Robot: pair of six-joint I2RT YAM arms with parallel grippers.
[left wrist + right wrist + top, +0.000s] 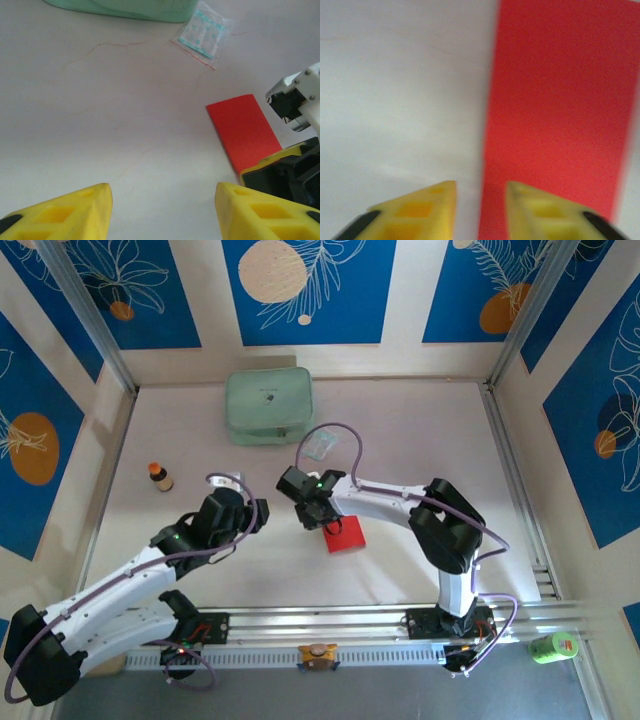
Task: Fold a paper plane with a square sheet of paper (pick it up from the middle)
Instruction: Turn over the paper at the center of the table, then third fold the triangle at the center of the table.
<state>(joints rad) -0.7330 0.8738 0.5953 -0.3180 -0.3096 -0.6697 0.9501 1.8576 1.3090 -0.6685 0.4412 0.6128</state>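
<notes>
Thin bright red sheet of paper [345, 536], a flat rectangle, lies mid-front on pale table [420, 430]; right gripper [480, 207] low over its long edge, narrowly parted, empty, likely to work that edge; left gripper [162, 212] just beside, wide, empty.

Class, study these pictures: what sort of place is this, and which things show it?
Probably a robotics test cell: a left arm and right arm bolted to a metal rail at a white table, boxed in by blue patterned panels, with flat red paper as the work piece.

Red paper [243, 131] flat, L fingers [75, 212] apart
</notes>
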